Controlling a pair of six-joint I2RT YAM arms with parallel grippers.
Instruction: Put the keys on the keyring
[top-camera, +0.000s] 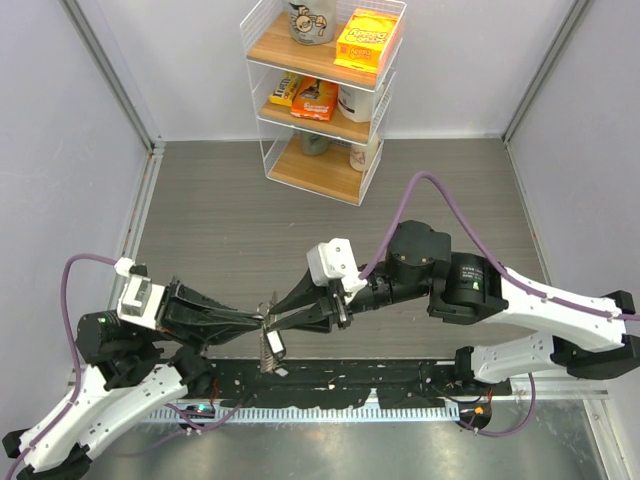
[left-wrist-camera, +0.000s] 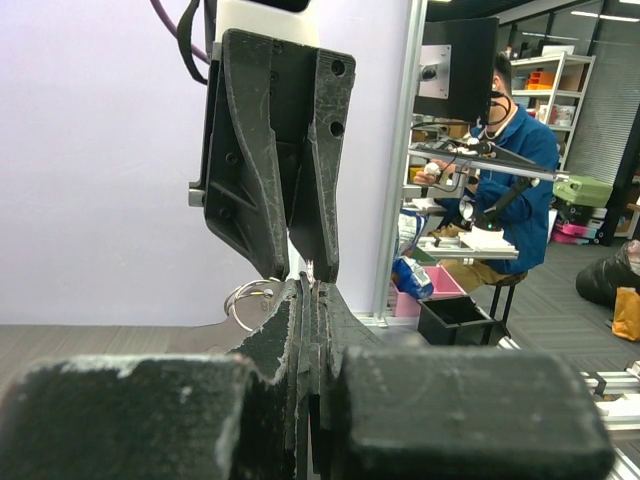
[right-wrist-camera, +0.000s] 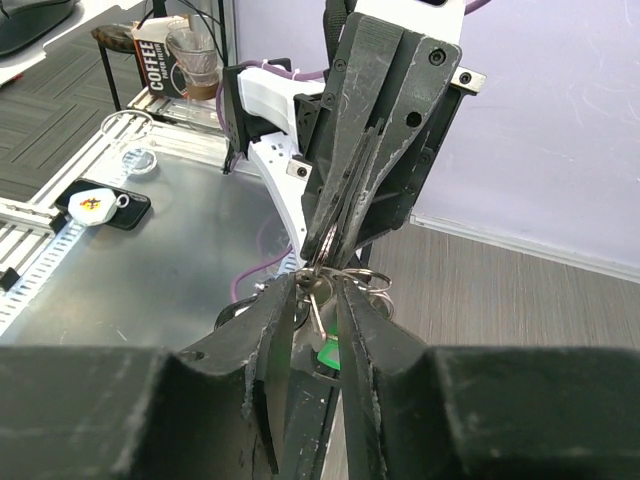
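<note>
Both grippers meet tip to tip above the table's near edge. My left gripper (top-camera: 261, 322) (left-wrist-camera: 308, 287) is shut on the keyring, whose silver split rings (left-wrist-camera: 243, 300) (right-wrist-camera: 372, 282) stick out beside its fingers. A small silvery key (right-wrist-camera: 316, 306) hangs from the ring, with the bright green piece (right-wrist-camera: 328, 354) below it. From above, the chain and a dark-headed key (top-camera: 273, 350) dangle under the tips. My right gripper (top-camera: 277, 321) (right-wrist-camera: 318, 282) is open, with its fingers either side of the hanging key and a gap between them.
A white wire shelf (top-camera: 325, 90) with snack boxes and cups stands at the back. A black rail (top-camera: 380, 380) runs along the near edge between the arm bases. A small white tag (right-wrist-camera: 100, 206) lies on a black object on the metal surface below. Grey walls close both sides.
</note>
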